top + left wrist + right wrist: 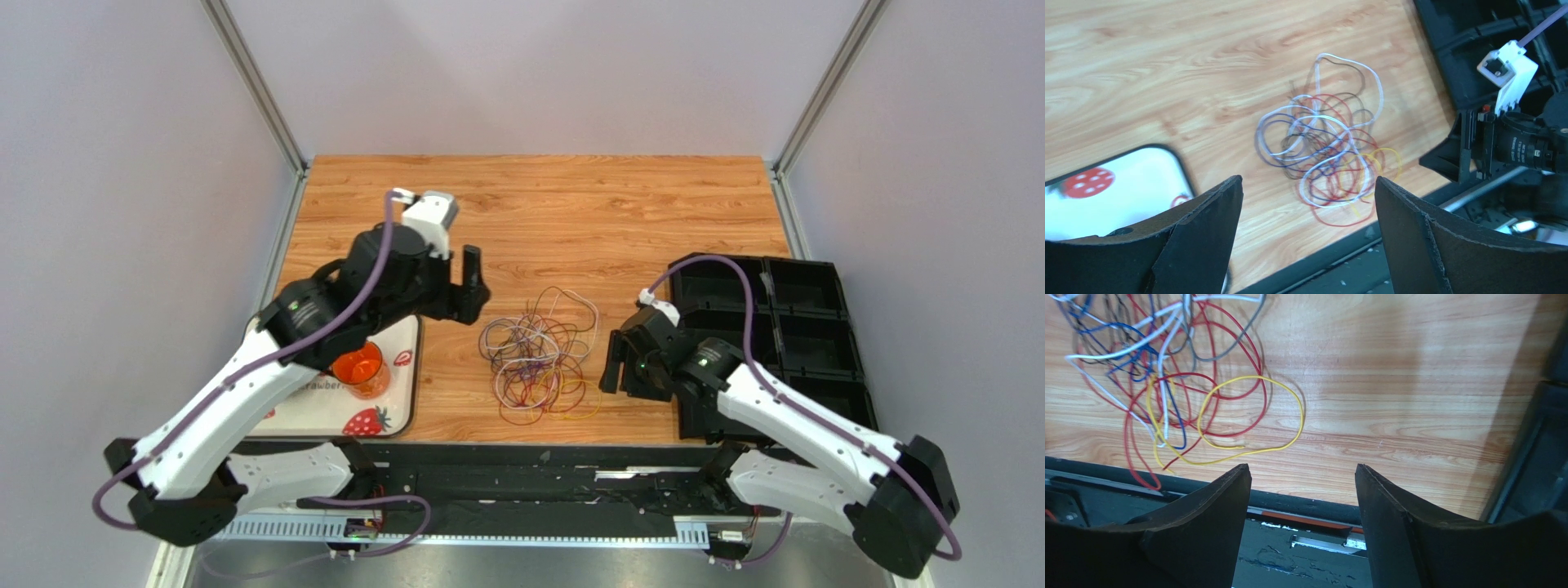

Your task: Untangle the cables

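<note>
Pale grey walls close in a light wooden tabletop, and near its front edge, about midway between the two arms, lies the tangle of thin cables: red, white, blue, grey, dark and yellow loops piled over one another, flat on the wood. The left claw hangs to the left of the pile, its two black fingers spread wide with nothing between them, clear of the wires. The right claw sits at the right of the heap, close by the front edge, its fingers likewise parted and empty. A yellow loop strays out of the pile toward it without touching it. Beside the right arm, a black plastic tray with several compartments lies on the right side of the tabletop. On the left, under the left arm, a white mat printed with red strawberries carries an orange translucent cup.
</note>
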Robot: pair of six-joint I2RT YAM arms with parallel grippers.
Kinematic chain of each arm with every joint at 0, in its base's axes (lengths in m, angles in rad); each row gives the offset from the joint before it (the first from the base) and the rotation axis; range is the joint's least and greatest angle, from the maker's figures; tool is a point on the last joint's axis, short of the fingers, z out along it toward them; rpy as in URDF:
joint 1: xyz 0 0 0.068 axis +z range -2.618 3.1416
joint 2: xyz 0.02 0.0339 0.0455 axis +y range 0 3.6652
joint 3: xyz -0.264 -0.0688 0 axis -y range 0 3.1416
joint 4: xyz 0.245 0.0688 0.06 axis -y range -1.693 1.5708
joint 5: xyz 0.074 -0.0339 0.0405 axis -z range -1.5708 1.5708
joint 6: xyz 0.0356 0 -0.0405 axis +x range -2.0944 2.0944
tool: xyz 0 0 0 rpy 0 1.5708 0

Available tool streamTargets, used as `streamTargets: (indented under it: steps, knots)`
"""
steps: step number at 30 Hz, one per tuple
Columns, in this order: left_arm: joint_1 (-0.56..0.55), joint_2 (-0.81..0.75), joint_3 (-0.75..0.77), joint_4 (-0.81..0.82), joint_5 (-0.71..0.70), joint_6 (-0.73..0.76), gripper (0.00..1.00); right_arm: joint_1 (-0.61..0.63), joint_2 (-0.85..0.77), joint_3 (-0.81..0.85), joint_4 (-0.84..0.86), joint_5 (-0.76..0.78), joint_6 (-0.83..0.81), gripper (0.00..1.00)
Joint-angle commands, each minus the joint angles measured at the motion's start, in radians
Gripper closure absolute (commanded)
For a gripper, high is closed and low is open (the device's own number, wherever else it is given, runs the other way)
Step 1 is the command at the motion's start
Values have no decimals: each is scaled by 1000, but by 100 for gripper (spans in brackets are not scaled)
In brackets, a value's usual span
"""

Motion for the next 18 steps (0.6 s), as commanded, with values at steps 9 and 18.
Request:
streamTargets:
  steps: [9,18]
  knots:
    - [19,-255,-269,-82,-137,60,13,55,365,121,123,39,-50,40]
    - [21,-303,-368,-50,-154,63,13,55,511,192,123,85,-93,48]
